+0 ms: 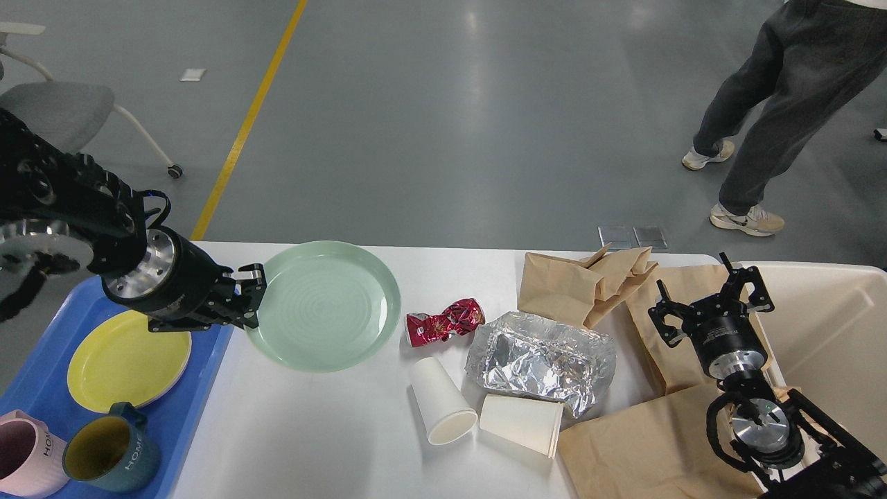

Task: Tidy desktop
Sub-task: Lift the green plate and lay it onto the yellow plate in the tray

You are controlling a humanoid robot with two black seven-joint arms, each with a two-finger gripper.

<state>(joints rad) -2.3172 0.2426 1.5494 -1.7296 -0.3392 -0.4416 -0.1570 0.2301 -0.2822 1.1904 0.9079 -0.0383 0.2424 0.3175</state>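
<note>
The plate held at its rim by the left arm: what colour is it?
Pale mint green, with faint concentric rings; the plate shows only in the head view.
</note>
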